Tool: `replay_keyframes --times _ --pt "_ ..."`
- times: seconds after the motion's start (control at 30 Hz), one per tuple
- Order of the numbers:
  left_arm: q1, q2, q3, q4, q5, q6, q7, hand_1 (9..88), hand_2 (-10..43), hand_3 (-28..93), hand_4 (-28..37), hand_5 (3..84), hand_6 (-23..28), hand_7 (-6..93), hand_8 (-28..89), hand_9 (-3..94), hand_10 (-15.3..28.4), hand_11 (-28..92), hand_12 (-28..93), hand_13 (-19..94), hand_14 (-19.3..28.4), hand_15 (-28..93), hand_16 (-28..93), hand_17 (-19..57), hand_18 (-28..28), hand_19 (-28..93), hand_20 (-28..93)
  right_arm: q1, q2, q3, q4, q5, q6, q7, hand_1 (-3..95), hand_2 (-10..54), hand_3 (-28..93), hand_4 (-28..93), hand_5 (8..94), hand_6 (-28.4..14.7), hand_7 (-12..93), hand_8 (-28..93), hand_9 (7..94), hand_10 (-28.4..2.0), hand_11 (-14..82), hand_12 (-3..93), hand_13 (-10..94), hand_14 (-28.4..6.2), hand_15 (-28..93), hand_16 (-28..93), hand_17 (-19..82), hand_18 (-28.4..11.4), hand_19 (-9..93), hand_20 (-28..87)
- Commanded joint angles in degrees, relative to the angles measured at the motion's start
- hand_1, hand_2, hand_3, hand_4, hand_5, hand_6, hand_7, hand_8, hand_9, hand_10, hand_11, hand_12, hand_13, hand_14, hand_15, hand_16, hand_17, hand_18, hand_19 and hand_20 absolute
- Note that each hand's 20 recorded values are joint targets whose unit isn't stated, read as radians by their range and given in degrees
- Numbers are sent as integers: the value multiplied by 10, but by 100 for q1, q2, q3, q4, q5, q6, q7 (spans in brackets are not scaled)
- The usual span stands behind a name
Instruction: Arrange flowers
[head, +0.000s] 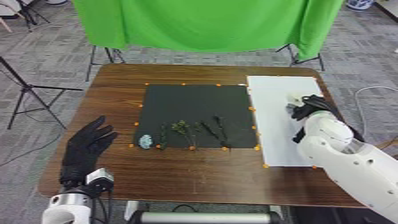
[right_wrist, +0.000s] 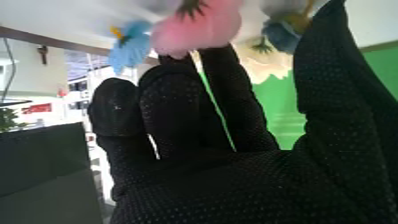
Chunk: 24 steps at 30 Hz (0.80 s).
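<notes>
Partly open — right hand near pink flower

Its fingers are straight, thumb apart, over the white sheet. Beyond its fingertips are a light-blue flower and a cream flower. To its left, leafy stems lie on the black mat — and past that mat, the left hand is open.

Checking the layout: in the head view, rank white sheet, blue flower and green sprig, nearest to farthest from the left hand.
1. Blue flower, left on dark mat
2. Green sprig, farther right on mat
3. White sheet, right of mat
</notes>
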Motion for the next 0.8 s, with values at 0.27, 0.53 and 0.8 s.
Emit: replay_keyframes --times 0.27,0.53,0.8 --pt "93 -103 -71 -74 54 19 -79 226 47 828 -233 388 95 171 -110 354 193 306 105 260 260 545 -93 -109 228 579 154 -135 37 -15 58 77 -48 238 367 -71 870 -257 614 -146 131 -96 640 -284 176 130 690 -166 890 22 423 -275 932 607" --pt "55 -141 -101 -86 75 -17 -125 225 48 826 -231 389 97 170 -110 357 194 307 105 260 260 547 -94 -107 229 573 189 -82 90 -150 114 11 166 286 397 -79 872 -260 635 -139 140 -100 665 -284 194 131 714 -154 887 25 438 -278 932 607" --pt "53 -195 -123 -89 105 -68 -210 224 48 827 -232 388 97 169 -110 357 195 308 105 260 259 548 -95 -104 229 569 215 55 194 -570 241 -204 565 451 504 -95 861 -279 700 -123 162 -40 725 -247 284 127 756 -128 874 51 464 -276 932 596"
